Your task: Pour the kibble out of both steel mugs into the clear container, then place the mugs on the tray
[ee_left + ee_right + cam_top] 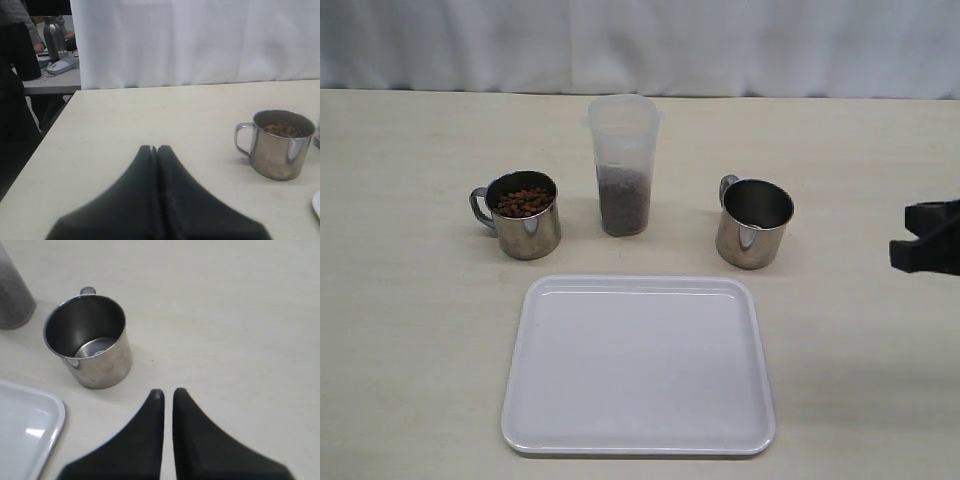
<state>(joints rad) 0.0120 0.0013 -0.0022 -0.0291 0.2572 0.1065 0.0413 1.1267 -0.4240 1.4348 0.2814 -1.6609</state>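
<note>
Black right gripper (927, 240) half cropped

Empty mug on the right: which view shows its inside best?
Right wrist view: it looks down into the empty mug, showing its bare bottom. The exterior view shows that mug smaller and side-on, beside the clear container. The left wrist view shows only the kibble-filled mug.

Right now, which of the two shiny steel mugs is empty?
The shiny steel mug right of the clear container; its bare bottom shows. The left steel mug holds brown kibble.
</note>
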